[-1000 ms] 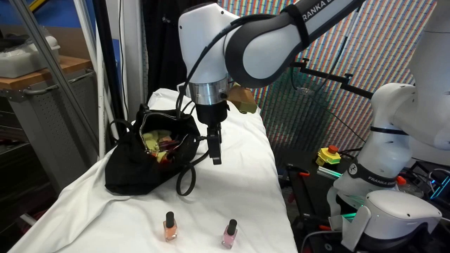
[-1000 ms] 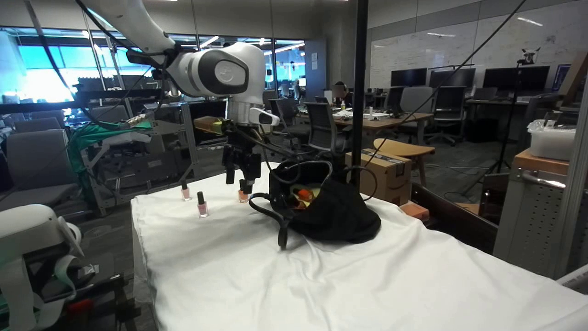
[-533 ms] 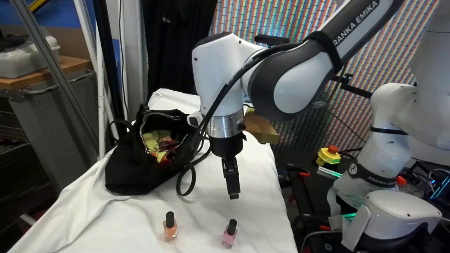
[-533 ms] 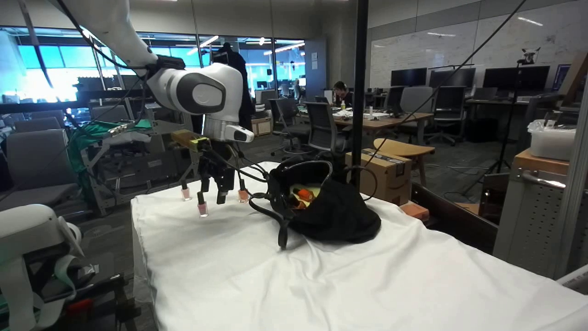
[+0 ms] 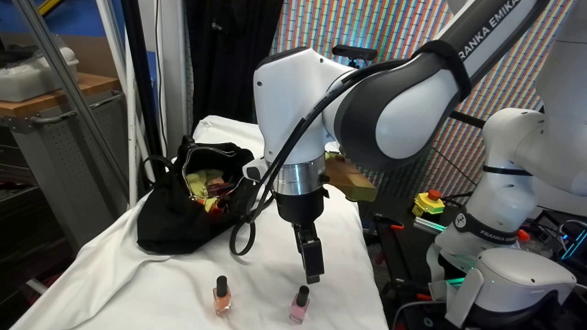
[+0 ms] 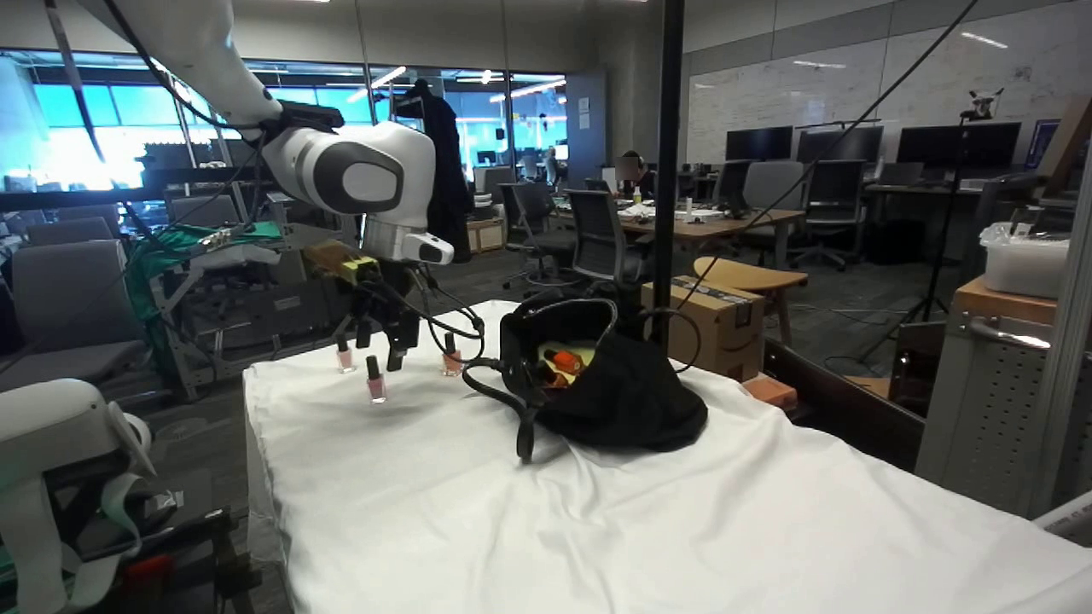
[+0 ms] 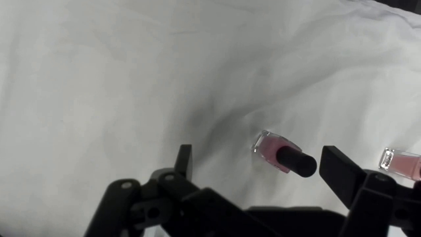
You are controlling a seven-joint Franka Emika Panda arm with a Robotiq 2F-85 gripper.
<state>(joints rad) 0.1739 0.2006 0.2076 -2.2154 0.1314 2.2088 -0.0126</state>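
My gripper [image 7: 259, 159] points down, open and empty. It also shows in both exterior views [image 5: 312, 270] [image 6: 380, 348]. A pink nail polish bottle with a black cap [image 7: 274, 148] stands upright on the white cloth below the gripper. In the wrist view it shows between the jaws, with its cap close to the right finger and a thin gap between them. In both exterior views [image 5: 299, 312] [image 6: 376, 389] the fingertips are above and beside its cap. An orange bottle [image 5: 222, 303] and a pale pink bottle [image 6: 345, 362] stand nearby. A peach-toned bottle [image 7: 402, 164] is cut off at the wrist view's right edge.
An open black bag [image 5: 183, 233] holding yellow and orange items lies on the white cloth [image 6: 478, 512]. Its handle loop [image 6: 512, 418] lies toward the bottles. A cable hangs from the wrist near the bag. A second Franka arm [image 5: 495, 215] stands beside the table.
My gripper has moved away from the bag toward the pink bottle and come lower. It is open throughout the exterior views. The bottles and the bag have not moved.
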